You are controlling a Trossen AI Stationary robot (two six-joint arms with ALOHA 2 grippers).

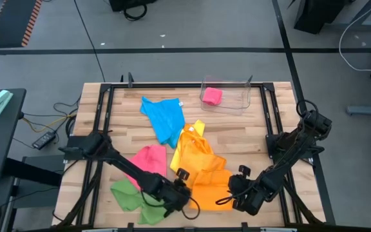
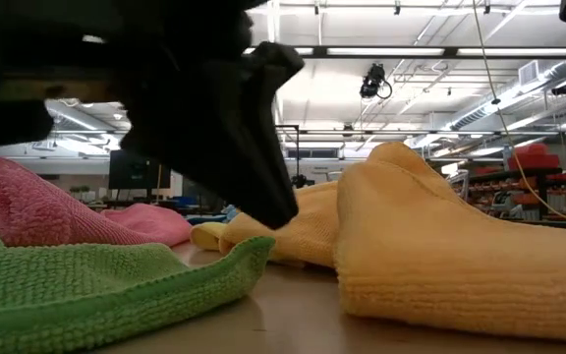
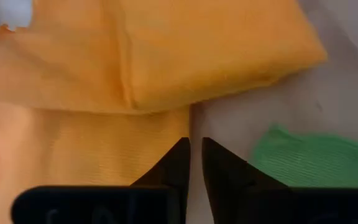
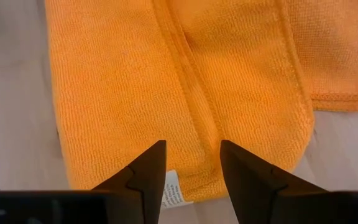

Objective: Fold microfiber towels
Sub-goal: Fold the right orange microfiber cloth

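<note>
An orange towel lies folded on the table near the front edge; it also shows in the low view. My left gripper is at its left edge, fingers almost together, between the orange towel and a green towel. My right gripper is open at the towel's right side, its fingers apart over the orange towel's hemmed edge and white label. Yellow, pink, blue and green towels lie loose on the table. My left gripper's fingertips stand at the orange towel's edge, where it meets the bare table. I cannot tell whether they touch the cloth.
A clear plastic bin holding a folded pink towel stands at the back of the table, just right of centre. Bare wood shows to the right of the orange towel. The table's front edge is close behind both grippers.
</note>
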